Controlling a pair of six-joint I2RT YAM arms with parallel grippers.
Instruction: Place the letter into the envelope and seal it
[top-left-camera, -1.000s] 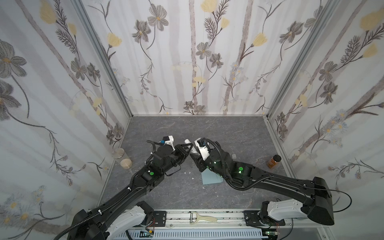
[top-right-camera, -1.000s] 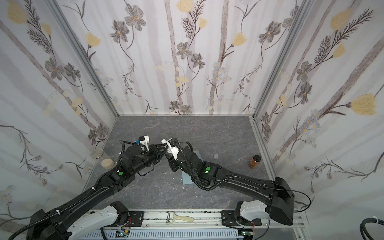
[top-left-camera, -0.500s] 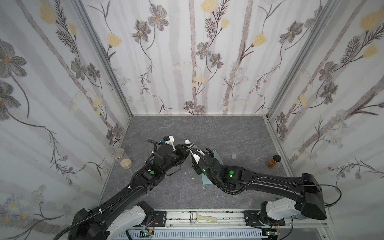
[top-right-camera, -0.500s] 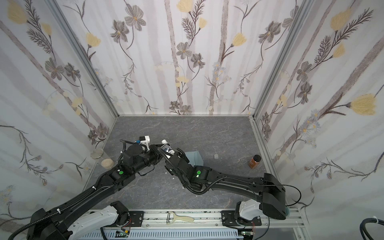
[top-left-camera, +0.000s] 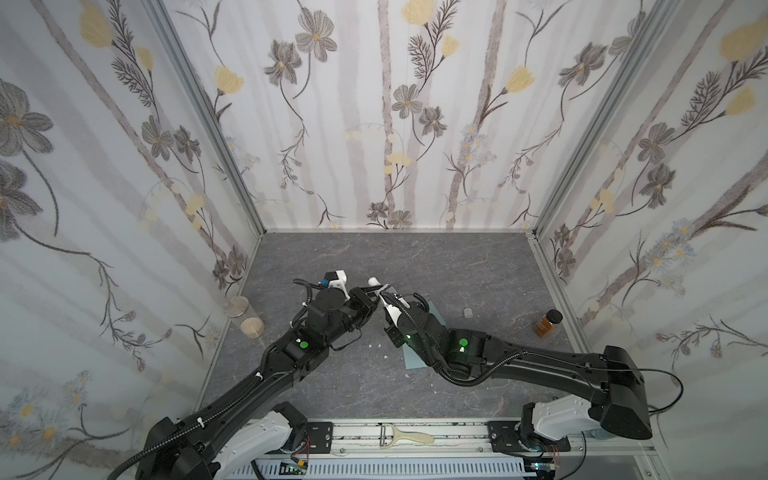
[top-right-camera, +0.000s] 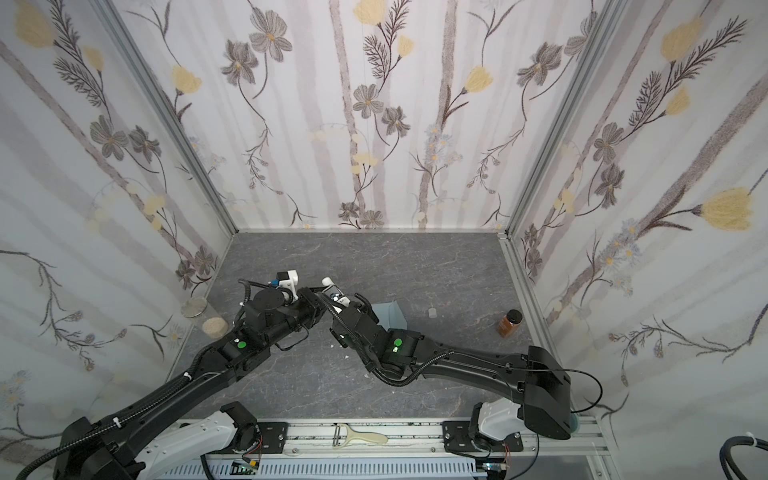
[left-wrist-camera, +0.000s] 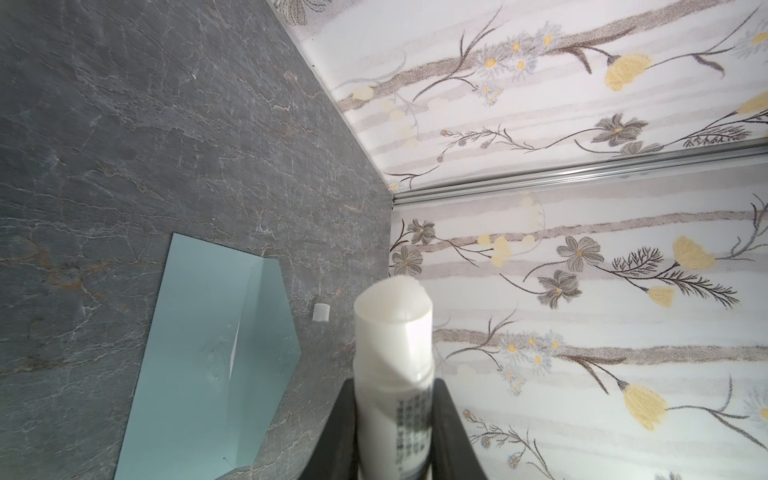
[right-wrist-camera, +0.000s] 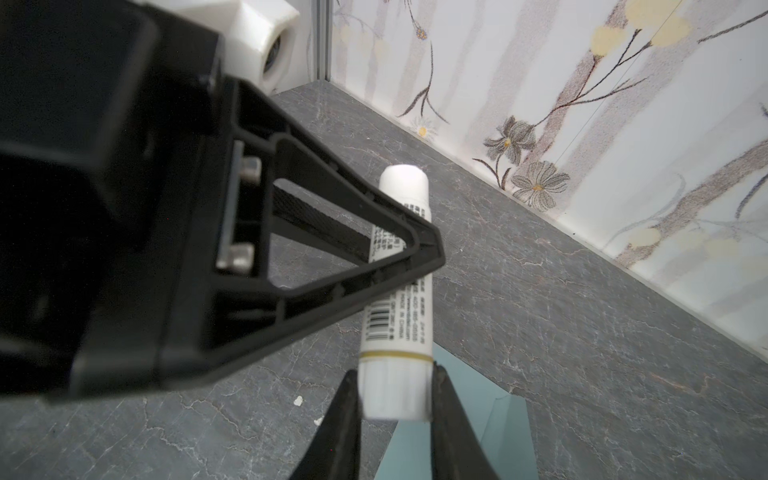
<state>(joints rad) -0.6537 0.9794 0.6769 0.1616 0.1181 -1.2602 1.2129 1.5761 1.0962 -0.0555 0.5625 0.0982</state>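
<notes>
We hold the glue stick (left-wrist-camera: 392, 332) at both ends. The left gripper (left-wrist-camera: 395, 386) is clamped on its smooth white barrel, and the right gripper (right-wrist-camera: 392, 374) pinches the faintly ribbed base. We judge the base must be turned to wind glue out, so we keep the barrel fixed and twist along its axis, never pulling or squashing the thin plastic. The envelope (left-wrist-camera: 199, 332), flat matte blue-grey paper, lies on the veined grey table (left-wrist-camera: 124, 124) with its pointed flap (left-wrist-camera: 270, 324) open. A thin white edge at the fold is likely the letter (left-wrist-camera: 234, 349), tucked inside. The small cap (left-wrist-camera: 321, 312) lies near the flap.
</notes>
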